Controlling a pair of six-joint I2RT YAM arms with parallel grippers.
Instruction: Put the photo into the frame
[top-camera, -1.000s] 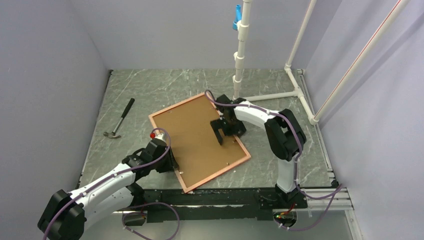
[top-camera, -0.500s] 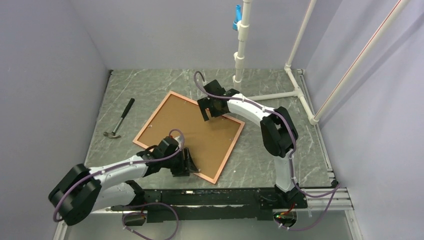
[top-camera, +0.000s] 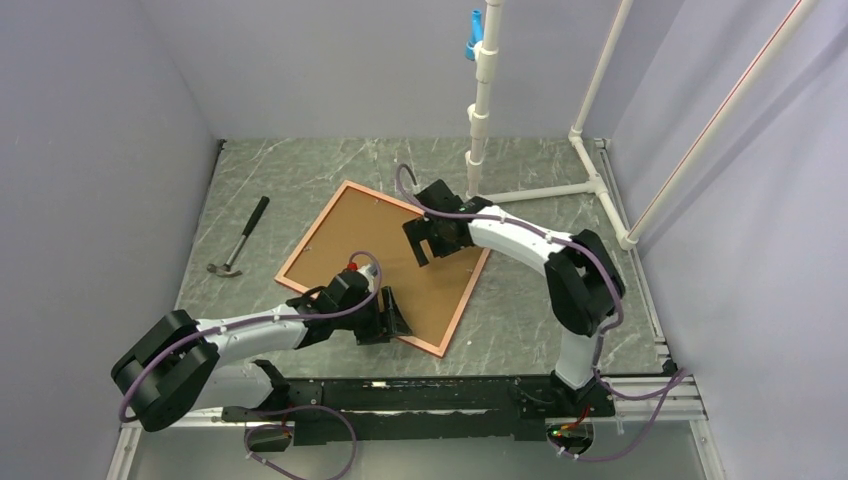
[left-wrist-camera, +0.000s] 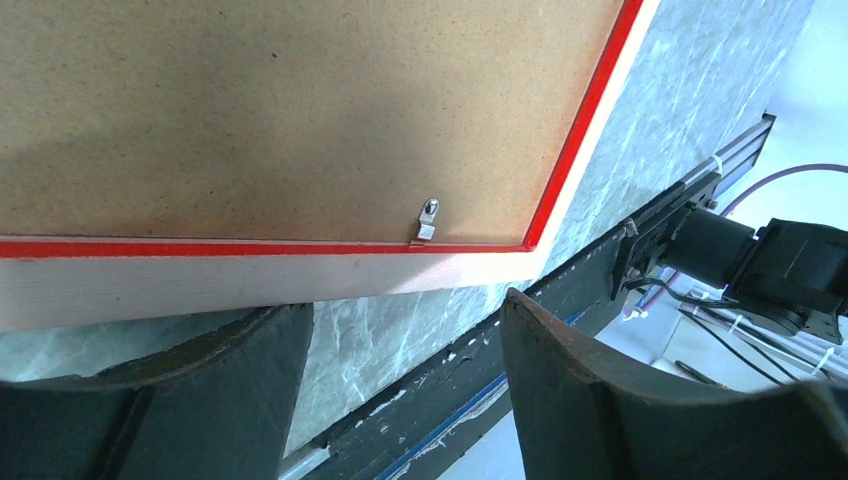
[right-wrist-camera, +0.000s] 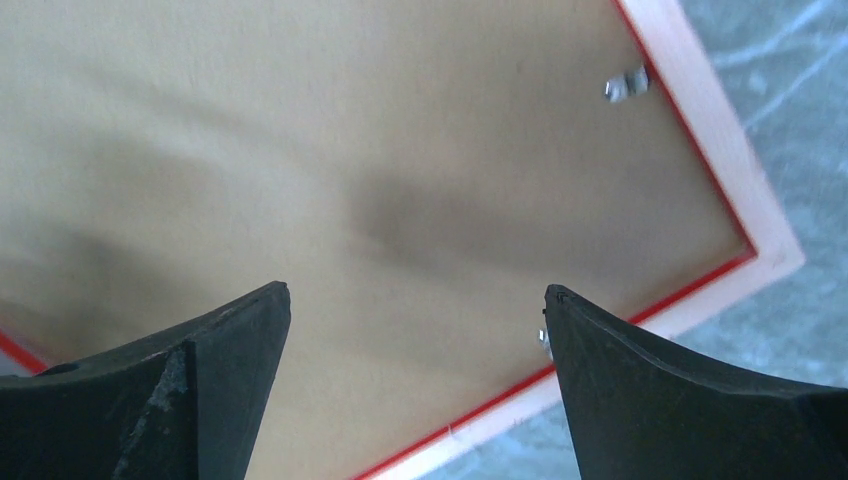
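Note:
The frame (top-camera: 465, 301) lies face down on the marble table, its copper-orange edge around the brown backing board (top-camera: 370, 250). The photo is hidden. My left gripper (top-camera: 395, 322) is open at the frame's near corner. In the left wrist view its gripper (left-wrist-camera: 405, 380) stands just off the pale frame edge (left-wrist-camera: 200, 280), with a metal tab (left-wrist-camera: 427, 220) on the board (left-wrist-camera: 300, 110). My right gripper (top-camera: 425, 240) is open over the board's far right part. The right wrist view shows that gripper (right-wrist-camera: 415, 350) empty above the board (right-wrist-camera: 400, 180) and frame corner (right-wrist-camera: 740, 190).
A hammer (top-camera: 240, 238) lies left of the frame. A white pipe stand (top-camera: 480, 110) rises just behind the right gripper, with pipes (top-camera: 545, 190) along the table to the right. The black rail (top-camera: 430, 395) runs along the near edge.
The frame has turned and slid on the table. My left gripper has moved right along its near edge to the corner. My right gripper has shifted over the board.

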